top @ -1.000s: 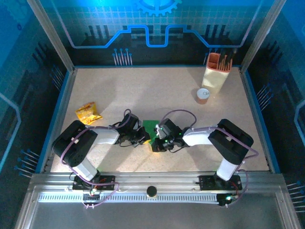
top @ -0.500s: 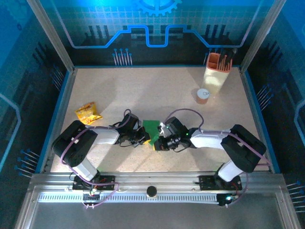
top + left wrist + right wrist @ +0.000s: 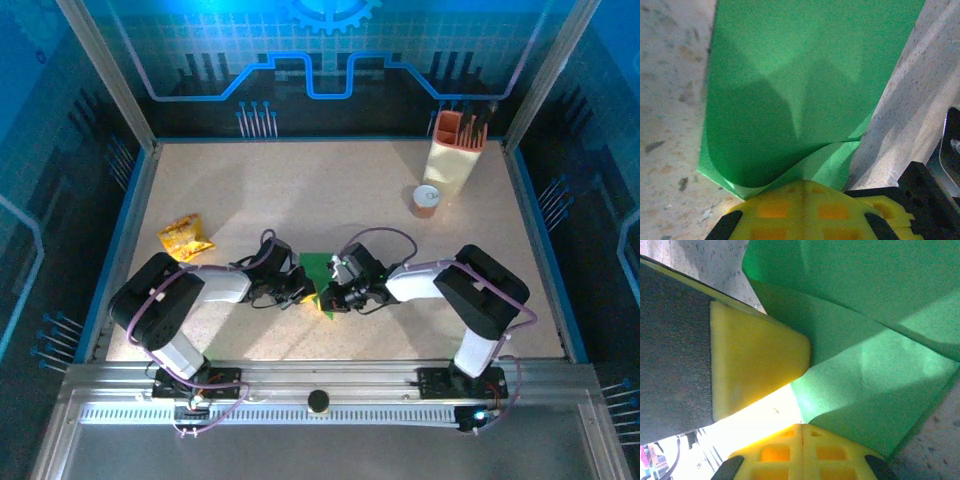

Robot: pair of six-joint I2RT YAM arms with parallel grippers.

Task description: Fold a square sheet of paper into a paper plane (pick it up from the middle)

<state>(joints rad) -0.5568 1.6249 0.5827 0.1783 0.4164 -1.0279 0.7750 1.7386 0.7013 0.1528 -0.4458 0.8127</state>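
You have the square sheet of paper [image 3: 318,270] near the middle of the table [image 3: 330,190], toward its near edge, and both arms reach in to it from either side. It is no longer flat: from the left wrist view the green sheet [image 3: 805,75] lies on the speckled surface, while its near edge curls up and doubles over into two layers.

Your left gripper [image 3: 303,291] is clenched on that curled edge. Its yellow tips [image 3: 802,205] meet with no gap, and the two green layers run in between them. Your right gripper [image 3: 328,298] sits just beside it at the sheet's near-right part, also closed. In its wrist view the tips [image 3: 802,445] are pressed together and a lifted green flap [image 3: 865,380] comes down into them, so it grips the paper too. A yellow finger pad [image 3: 755,365] of the other arm touches the green just above.

Well apart from all this, a crinkled yellow-orange snack packet [image 3: 185,238] lies to the left, and a cream holder [image 3: 455,155] with a small can [image 3: 426,200] near it stands at the far right.
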